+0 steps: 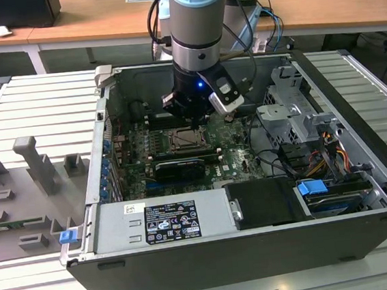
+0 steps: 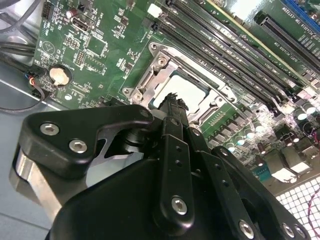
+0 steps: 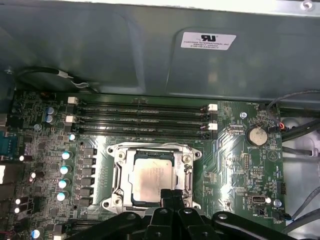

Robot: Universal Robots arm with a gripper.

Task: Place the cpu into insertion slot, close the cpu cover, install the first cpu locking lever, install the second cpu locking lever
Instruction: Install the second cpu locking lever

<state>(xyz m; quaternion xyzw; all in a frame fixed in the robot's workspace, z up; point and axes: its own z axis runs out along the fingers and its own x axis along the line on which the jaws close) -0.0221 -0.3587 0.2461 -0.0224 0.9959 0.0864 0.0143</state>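
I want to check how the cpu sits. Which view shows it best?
The first wrist view: the cpu faces the camera, framed by the metal cover. The second wrist view shows it slanted, partly behind the pincer. The exterior view shows it small.

You see a green motherboard with black memory slots that end in white clips. The cpu has a pale silver-grey face, framed by the silver cpu cover. The gripper is matt black with silver screws. A silver coin battery sits on the green board. In the exterior view, you have a dark grey computer case, a blue tab, a pale grey ribbed table and a silver-and-pale-blue arm.
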